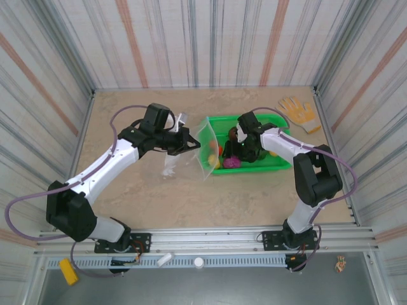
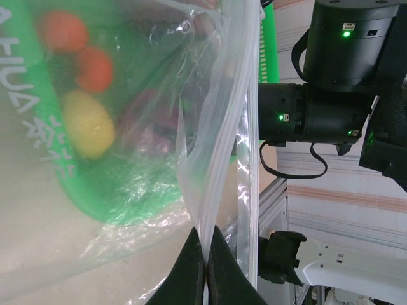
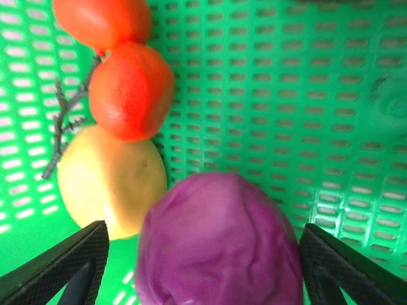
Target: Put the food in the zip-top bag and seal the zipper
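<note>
My left gripper (image 1: 188, 141) (image 2: 206, 251) is shut on a fold of the zip-top bag (image 1: 172, 165) (image 2: 210, 127) and holds it up, floppy, just left of the green basket (image 1: 280, 164). The zipper (image 2: 247, 178) runs as a pale strip beside the pinched fold. My right gripper (image 1: 236, 154) (image 3: 203, 260) is down inside the basket (image 3: 286, 95), open, with its fingers (image 3: 63, 267) standing on either side of a magenta food piece (image 3: 219, 244) (image 1: 231, 162). Yellow (image 3: 108, 181), red (image 3: 130, 89) and orange (image 3: 102, 19) pieces lie beside it.
A yellow-tan glove (image 1: 296, 112) lies at the far right of the table near the striped wall. Seen through the bag, the yellow food (image 2: 89, 124) and red food (image 2: 94, 68) sit in the basket. The right arm's wrist (image 2: 331, 95) is close to the bag.
</note>
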You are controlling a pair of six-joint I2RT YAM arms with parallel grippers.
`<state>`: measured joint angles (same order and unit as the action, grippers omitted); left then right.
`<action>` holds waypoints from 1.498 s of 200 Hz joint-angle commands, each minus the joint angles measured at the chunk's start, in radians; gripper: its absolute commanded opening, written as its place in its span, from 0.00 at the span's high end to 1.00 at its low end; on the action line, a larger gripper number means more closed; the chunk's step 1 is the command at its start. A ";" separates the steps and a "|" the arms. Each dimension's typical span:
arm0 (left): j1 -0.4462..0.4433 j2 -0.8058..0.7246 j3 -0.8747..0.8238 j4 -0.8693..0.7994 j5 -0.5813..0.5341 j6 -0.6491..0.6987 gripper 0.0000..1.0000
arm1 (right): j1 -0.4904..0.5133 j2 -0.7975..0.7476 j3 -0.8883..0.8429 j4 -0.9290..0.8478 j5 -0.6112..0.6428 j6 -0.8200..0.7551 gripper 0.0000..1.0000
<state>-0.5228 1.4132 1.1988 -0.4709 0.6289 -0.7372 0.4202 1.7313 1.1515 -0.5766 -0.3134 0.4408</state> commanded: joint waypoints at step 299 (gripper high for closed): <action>0.061 -0.098 0.155 -0.066 0.046 -0.064 1.00 | 0.325 -0.264 0.438 -0.278 0.291 -0.112 0.54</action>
<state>-0.4732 1.3579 1.2907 -0.4988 0.6254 -0.8280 0.7105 1.4456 1.5311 -0.7681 -0.1890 0.3790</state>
